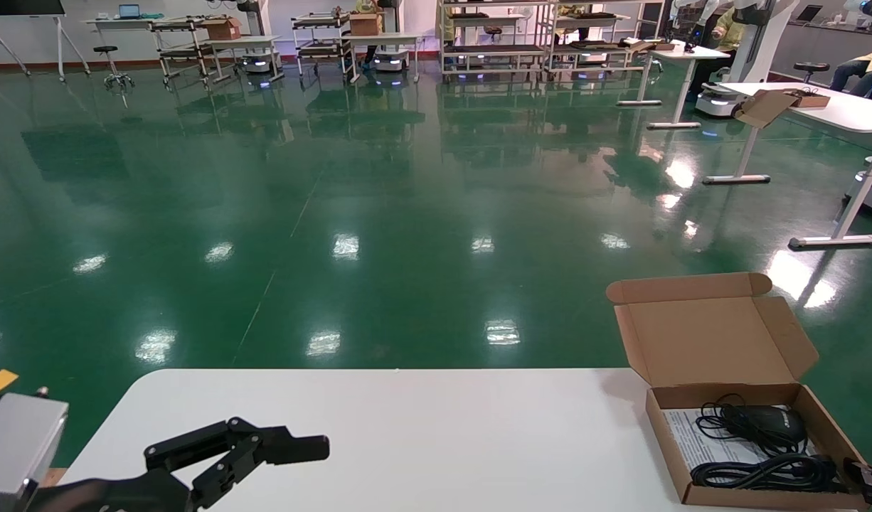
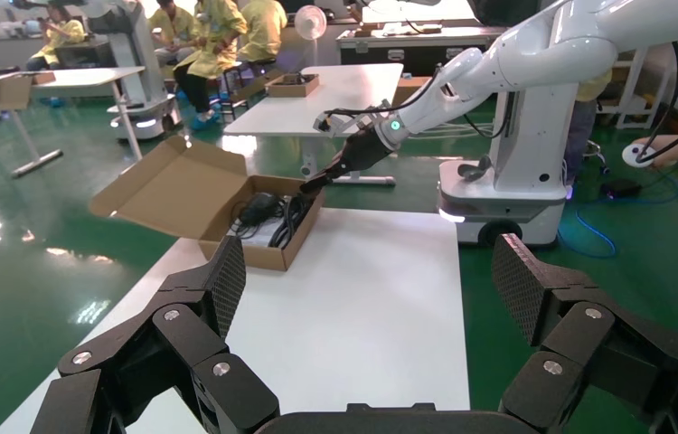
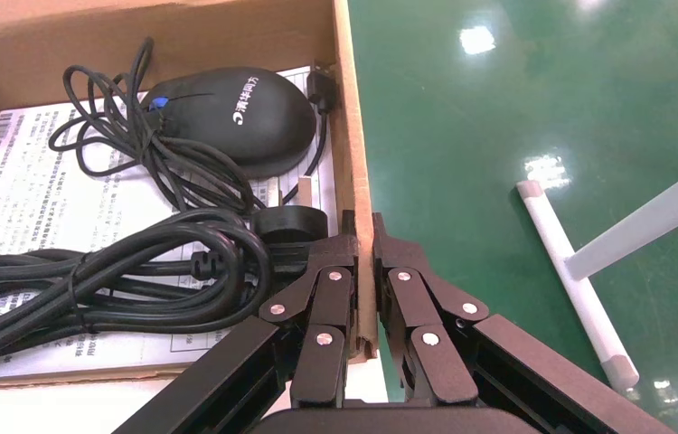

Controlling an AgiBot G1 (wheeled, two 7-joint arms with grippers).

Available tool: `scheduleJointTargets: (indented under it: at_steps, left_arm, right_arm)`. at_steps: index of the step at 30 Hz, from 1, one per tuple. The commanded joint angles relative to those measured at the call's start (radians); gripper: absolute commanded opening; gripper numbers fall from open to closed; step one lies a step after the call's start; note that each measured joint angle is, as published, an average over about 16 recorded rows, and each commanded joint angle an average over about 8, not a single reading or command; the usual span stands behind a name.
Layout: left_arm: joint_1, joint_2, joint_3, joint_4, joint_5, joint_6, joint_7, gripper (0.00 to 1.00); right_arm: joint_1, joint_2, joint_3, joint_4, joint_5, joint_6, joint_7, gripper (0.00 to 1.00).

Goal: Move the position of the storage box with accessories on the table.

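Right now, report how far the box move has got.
Done: the right end effector has clamped the side wall of the storage box, mouse and cable inside. In hand: that grip. Left: shifting the box across the table. The left end effector hovers open, apart.

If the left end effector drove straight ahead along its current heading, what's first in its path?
Probably the right arm. In the left wrist view, the open left end effector looks down bare table toward the right arm at the far end, where its end effector clamps the box wall. Depth unclear.
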Motion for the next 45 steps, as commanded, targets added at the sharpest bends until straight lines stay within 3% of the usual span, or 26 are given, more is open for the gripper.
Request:
scheduleJointTargets:
  at_steps: [1, 12, 15, 17, 23, 25, 45]
  left_arm:
    - [0.000, 0.000, 0.000, 0.000, 0.000, 0.000, 0.000, 1.00]
    - [0.000, 0.000, 0.000, 0.000, 0.000, 0.000, 0.000, 1.00]
    - [0.000, 0.000, 0.000, 0.000, 0.000, 0.000, 0.000, 1.00]
    - [0.000, 0.000, 0.000, 0.000, 0.000, 0.000, 0.000, 1.00]
    - [0.000, 0.000, 0.000, 0.000, 0.000, 0.000, 0.000, 1.00]
    - [0.000, 0.000, 0.000, 0.000, 0.000, 0.000, 0.000, 1.00]
    - [0.000, 0.000, 0.000, 0.000, 0.000, 0.000, 0.000, 1.00]
  right_arm:
    - [0.001, -0.001, -0.001, 0.002, -0.001, 0.000, 0.000, 0.00]
    - [0.001, -0.004, 0.000, 0.007, -0.001, -0.021, -0.002, 0.00]
    - [0.002, -0.005, -0.001, 0.005, -0.001, -0.020, -0.003, 0.06]
    - [0.002, -0.004, -0.001, 0.004, -0.002, -0.019, -0.003, 0.19]
    - [0.003, -0.004, -0.002, 0.003, -0.003, -0.019, -0.004, 0.88]
    - [0.003, -0.004, -0.002, 0.003, -0.003, -0.019, -0.004, 1.00]
    - [0.021, 0.003, 0.012, 0.017, 0.017, -0.045, -0.014, 1.00]
